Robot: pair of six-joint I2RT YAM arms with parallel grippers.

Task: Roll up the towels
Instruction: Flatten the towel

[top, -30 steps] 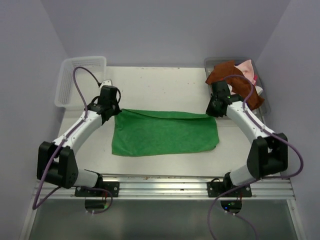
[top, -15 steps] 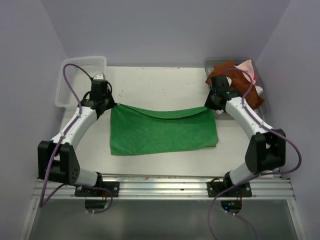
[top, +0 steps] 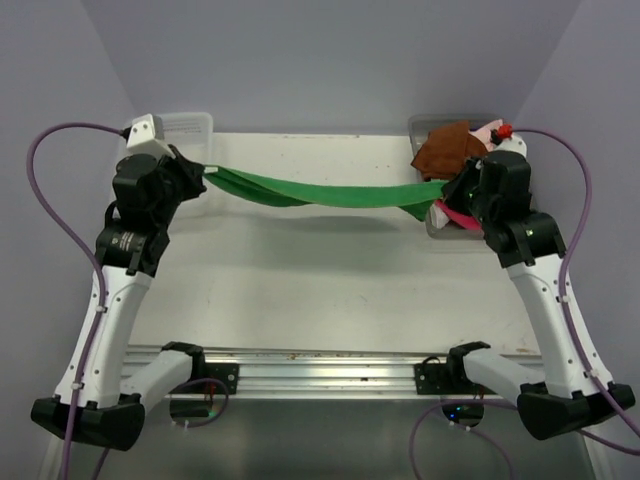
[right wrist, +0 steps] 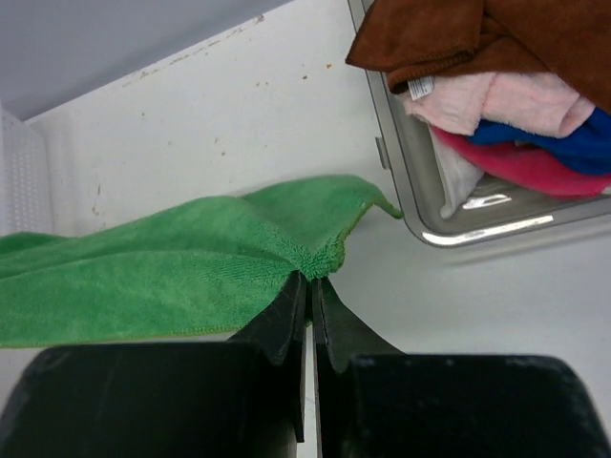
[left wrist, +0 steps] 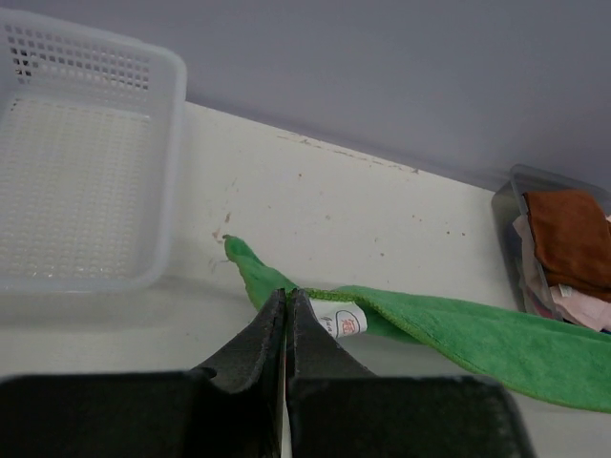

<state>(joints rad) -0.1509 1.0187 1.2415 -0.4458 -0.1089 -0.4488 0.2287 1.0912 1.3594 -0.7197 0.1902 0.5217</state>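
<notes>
Your left end effector [left wrist: 286, 298] is clenched on one end of the green towel [top: 330, 192]; your right end effector [right wrist: 307, 282] pinches the other, so it hangs stretched between them above the counter [top: 320, 290].

Fuzzy green terry towel [top: 330, 193], perforated matt plastic basket [left wrist: 164, 172]

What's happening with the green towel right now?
Left gripper, right gripper both shut on green towel ends. Towel hangs stretched between them above table. Basket, tray off to sides.
</notes>
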